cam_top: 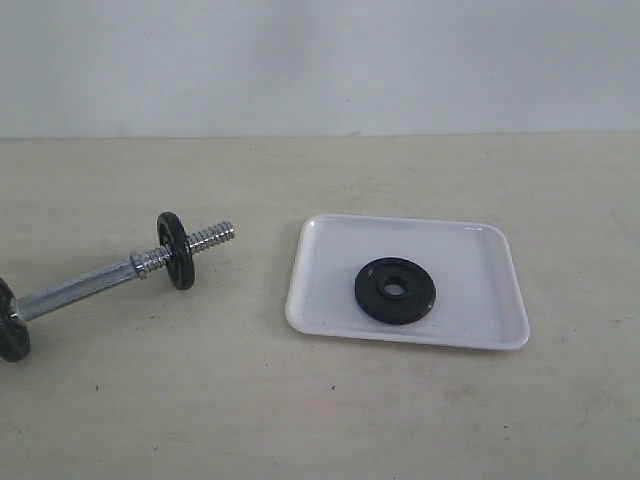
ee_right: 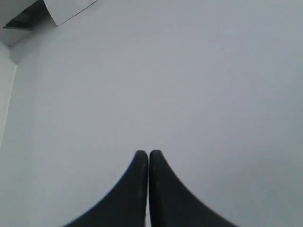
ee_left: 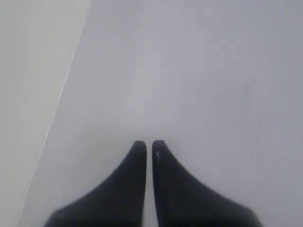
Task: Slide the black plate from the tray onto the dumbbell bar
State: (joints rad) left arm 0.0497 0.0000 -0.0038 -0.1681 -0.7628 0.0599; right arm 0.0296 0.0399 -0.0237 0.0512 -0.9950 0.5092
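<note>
The black plate (cam_top: 395, 291) lies flat near the middle of the white tray (cam_top: 470, 250), right of centre on the table in the exterior view. The chrome dumbbell bar (cam_top: 95, 283) lies to the left, its threaded end (cam_top: 213, 238) pointing toward the tray, with a black disc (cam_top: 175, 250) near that end and another (cam_top: 10, 322) at the view's left edge. Neither arm shows in the exterior view. My left gripper (ee_left: 148, 143) is shut on nothing and faces a plain pale wall. My right gripper (ee_right: 148, 153) is likewise shut and empty.
The beige table (cam_top: 320, 410) stretches around the tray and the bar, with a pale wall (cam_top: 320, 60) behind it. A dark corner opening (ee_right: 28, 16) shows in the right wrist view.
</note>
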